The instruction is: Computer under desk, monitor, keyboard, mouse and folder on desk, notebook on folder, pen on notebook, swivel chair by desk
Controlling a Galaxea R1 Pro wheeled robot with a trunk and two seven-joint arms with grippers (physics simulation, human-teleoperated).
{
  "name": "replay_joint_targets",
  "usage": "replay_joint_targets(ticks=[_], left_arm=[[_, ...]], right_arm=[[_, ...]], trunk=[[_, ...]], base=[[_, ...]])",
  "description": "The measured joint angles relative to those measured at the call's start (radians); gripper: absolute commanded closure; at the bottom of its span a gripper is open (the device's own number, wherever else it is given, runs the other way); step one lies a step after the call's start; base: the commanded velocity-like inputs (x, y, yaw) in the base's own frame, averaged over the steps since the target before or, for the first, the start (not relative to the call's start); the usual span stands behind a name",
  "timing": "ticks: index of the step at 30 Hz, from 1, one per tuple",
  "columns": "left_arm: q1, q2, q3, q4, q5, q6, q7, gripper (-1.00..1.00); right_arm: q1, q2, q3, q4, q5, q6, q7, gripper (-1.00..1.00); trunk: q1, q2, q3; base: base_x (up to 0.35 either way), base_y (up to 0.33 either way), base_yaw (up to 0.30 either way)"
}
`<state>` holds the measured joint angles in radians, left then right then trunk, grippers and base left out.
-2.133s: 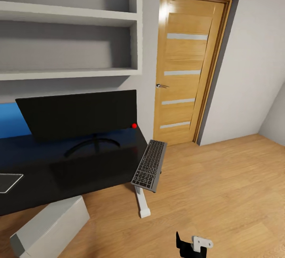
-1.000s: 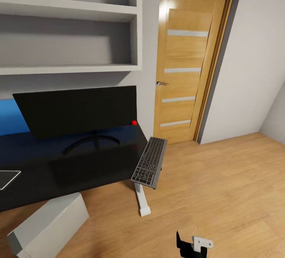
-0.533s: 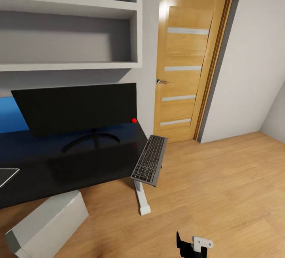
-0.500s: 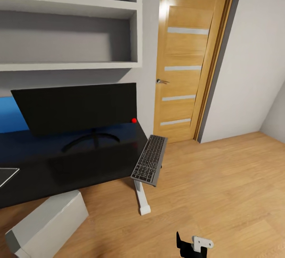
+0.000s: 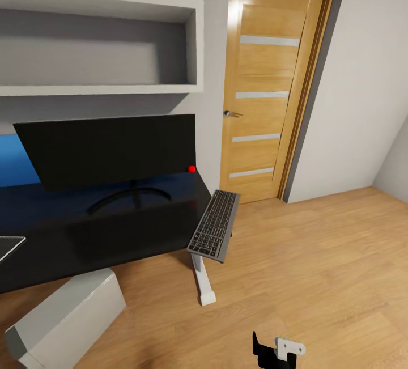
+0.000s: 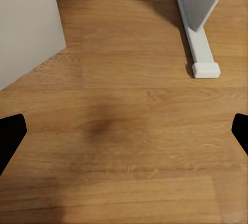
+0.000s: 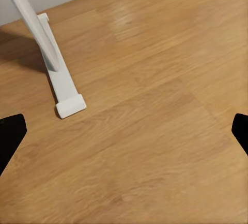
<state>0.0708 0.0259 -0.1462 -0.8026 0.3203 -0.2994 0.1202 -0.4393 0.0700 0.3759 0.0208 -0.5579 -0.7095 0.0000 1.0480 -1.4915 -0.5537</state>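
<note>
Head view: keyboard (image 5: 213, 225) overhangs desk (image 5: 85, 238) edge—both hands (image 6: 124, 131) (image 7: 124, 131) open, empty.

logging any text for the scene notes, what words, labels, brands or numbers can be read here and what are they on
None can be read.
keyboard: its key legends are too small and blurred to make out.
monitor: screen black, no brand mark visible, only a red dot at its lower corner.
computer: plain grey faces, no label.
door: no sign or number.
</note>
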Motion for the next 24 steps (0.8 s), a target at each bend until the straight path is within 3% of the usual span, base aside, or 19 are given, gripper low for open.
replay_joint_targets(ticks=[9,24], left_arm=[[0.000,0.002,0.000,0.012,0.000,0.003,-0.002,-1.00],[0.000,0.002,0.000,0.030,0.000,0.003,-0.002,-1.00]], right_arm=[[0.000,0.000,0.000,0.000,0.001,-0.001,0.000,-1.00],[0.000,0.000,0.000,0.000,0.002,-0.001,0.001,-1.00]], trunk=[[0.000,0.000,0.001],[0.000,0.000,0.017]], base=[[0.000,0.000,-0.025],[0.000,0.000,-0.180]])
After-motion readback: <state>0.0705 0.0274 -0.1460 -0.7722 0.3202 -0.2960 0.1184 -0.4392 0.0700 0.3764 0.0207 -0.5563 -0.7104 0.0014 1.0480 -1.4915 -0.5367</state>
